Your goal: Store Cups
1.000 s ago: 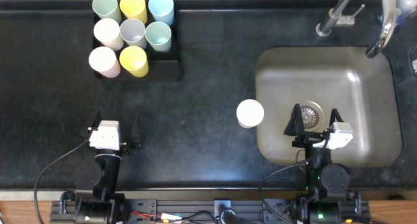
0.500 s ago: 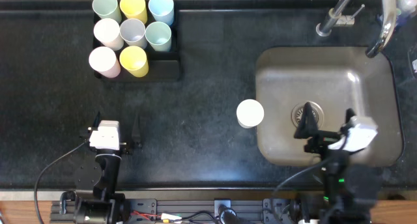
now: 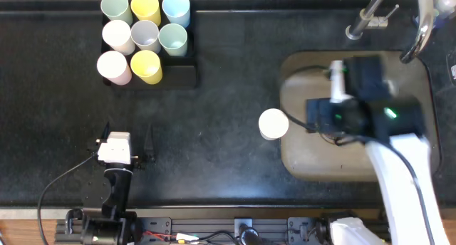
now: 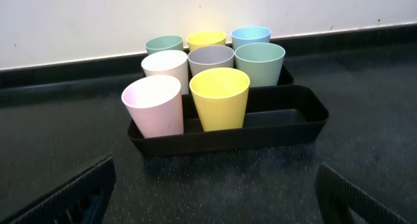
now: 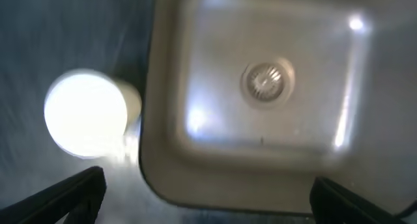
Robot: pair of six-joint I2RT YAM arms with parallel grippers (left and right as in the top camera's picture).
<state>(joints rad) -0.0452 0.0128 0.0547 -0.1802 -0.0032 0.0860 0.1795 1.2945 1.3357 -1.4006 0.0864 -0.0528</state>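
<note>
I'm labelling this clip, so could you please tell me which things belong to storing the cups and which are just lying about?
Job: loose white plastic cup; black plastic tray; eight pastel cups in it.
Lying about: stainless steel sink; chrome tap; black speckled counter.

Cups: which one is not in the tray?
The white cup standing alone on the counter beside the sink; the other eight sit together in the black tray.

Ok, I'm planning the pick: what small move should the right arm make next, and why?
Probably shift the right gripper sideways until it is over the white cup. It hangs open and empty above the sink, with the cup off to one side on the counter by the sink's rim, outside the tray where the other cups stand.
</note>
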